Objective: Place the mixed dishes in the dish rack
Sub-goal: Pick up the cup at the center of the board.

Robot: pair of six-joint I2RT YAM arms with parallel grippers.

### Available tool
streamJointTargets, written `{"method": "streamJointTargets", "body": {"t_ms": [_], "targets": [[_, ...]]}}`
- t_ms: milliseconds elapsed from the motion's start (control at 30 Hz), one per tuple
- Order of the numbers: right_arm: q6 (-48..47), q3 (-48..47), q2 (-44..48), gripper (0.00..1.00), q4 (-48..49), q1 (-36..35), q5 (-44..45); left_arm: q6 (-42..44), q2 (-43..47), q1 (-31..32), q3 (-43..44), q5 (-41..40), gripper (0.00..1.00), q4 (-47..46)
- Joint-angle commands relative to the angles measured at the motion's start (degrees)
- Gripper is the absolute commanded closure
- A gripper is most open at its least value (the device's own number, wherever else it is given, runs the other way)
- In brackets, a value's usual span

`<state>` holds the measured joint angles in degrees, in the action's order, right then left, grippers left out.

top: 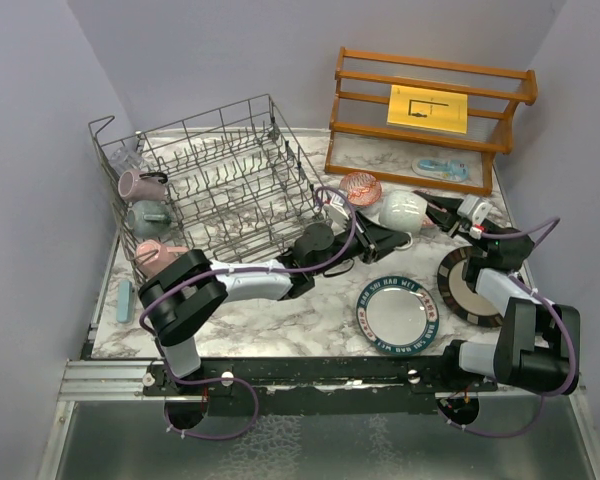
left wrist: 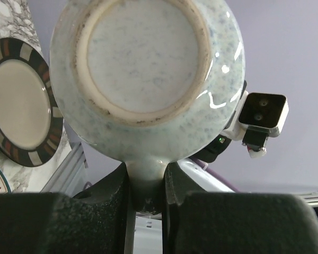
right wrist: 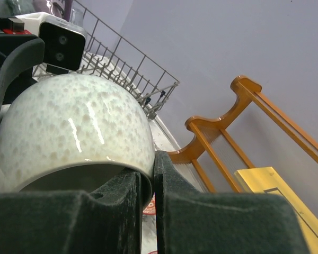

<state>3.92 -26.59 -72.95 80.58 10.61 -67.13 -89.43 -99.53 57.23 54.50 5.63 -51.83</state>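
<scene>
Grey walls, marble table. You see white mug right of middle, between both arms. Your left gripper pinches mug handle. Your right gripper pinches mug rim. Dish rack sits upper left.

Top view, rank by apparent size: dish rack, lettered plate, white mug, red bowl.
1. dish rack
2. lettered plate
3. white mug and red bowl: they look about alike, and the bowl is partly hidden, so not ranked.

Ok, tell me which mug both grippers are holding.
The speckled white mug, outside the dish rack: left gripper on its handle, right gripper on its rim.
</scene>
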Motion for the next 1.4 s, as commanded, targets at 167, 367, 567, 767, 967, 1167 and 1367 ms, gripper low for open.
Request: {"method": "streamJointTargets", "body": {"t_ms": [167, 367, 567, 767, 967, 1167, 1367], "targets": [[0.53, -2.31, 2.91, 0.62, -3.12, -0.15, -7.07, 12.05, 4.94, -2.81, -0.56, -0.57, 1.00, -4.31], [-1.93, -6.80, 4.73, 0.00, -15.57, 1.15, -13.80, 16.94, 12.30, -5.80, -3.70, 0.26, 1.00, -2.28], [1.93, -13.86, 5.75, 0.00, -29.04, 3.15, -20.96, 20.42, 19.69, -9.68, -6.35, 2.74, 1.00, 4.51], [-31.60, -31.83, 6.16, 0.00, -88.93, 3.19, -18.26, 30.41, 28.39, -13.30, -1.29, 1.79, 1.00, 27.14], [-18.64, -26.36, 8.73, 0.00, -79.77, 3.19, -11.44, 35.39, 33.51, -17.46, 7.16, -8.03, 1.00, 51.48], [-16.81, -26.17, 7.15, 0.00, -79.36, 3.19, -8.03, 32.33, 35.31, -19.44, 12.84, -22.32, 1.00, 70.31], [-14.20, -24.06, 7.40, 0.00, -75.31, 3.19, -8.07, 21.54, 33.26, -19.44, 18.52, -38.00, 1.00, 86.78]]}}
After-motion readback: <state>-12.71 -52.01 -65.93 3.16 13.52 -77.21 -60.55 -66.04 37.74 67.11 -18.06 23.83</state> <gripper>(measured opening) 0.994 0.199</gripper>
